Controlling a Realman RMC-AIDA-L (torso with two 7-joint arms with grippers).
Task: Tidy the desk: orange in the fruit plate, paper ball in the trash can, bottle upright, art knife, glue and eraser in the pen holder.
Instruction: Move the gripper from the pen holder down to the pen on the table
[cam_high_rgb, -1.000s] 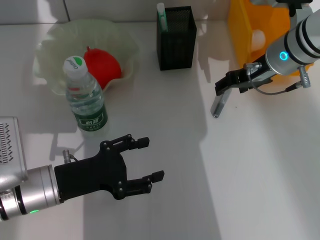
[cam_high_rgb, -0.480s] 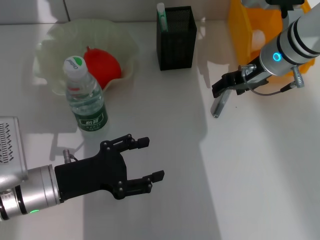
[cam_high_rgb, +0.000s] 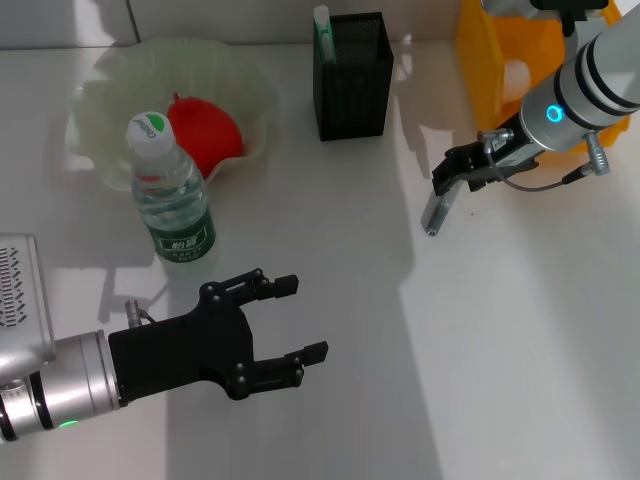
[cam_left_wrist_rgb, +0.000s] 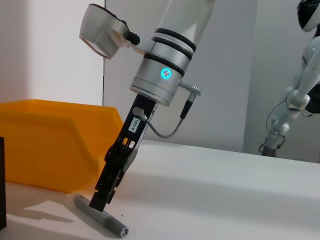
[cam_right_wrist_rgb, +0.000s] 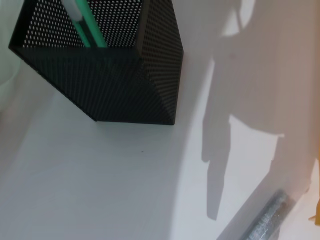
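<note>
The grey art knife (cam_high_rgb: 437, 212) lies flat on the white desk, right of the black mesh pen holder (cam_high_rgb: 352, 78). My right gripper (cam_high_rgb: 446, 183) is open and low over the knife's far end; the left wrist view shows its fingertips (cam_left_wrist_rgb: 100, 197) right at the knife (cam_left_wrist_rgb: 102, 221). A white and green stick (cam_high_rgb: 322, 28) stands in the holder. The bottle (cam_high_rgb: 172, 195) stands upright beside the pale fruit plate (cam_high_rgb: 110, 75), which holds the reddish orange (cam_high_rgb: 208, 132). My left gripper (cam_high_rgb: 305, 318) hovers open and empty near the front. The eraser is out of view.
A yellow bin (cam_high_rgb: 495, 60) stands at the back right, behind my right arm, with a pale lump (cam_high_rgb: 517, 76) inside. The right wrist view shows the pen holder (cam_right_wrist_rgb: 115, 85) close by and the knife's tip (cam_right_wrist_rgb: 265, 220).
My right gripper lowered slightly over the knife's far end and narrowed a little. The knife, the bottle and my left arm have not moved.
</note>
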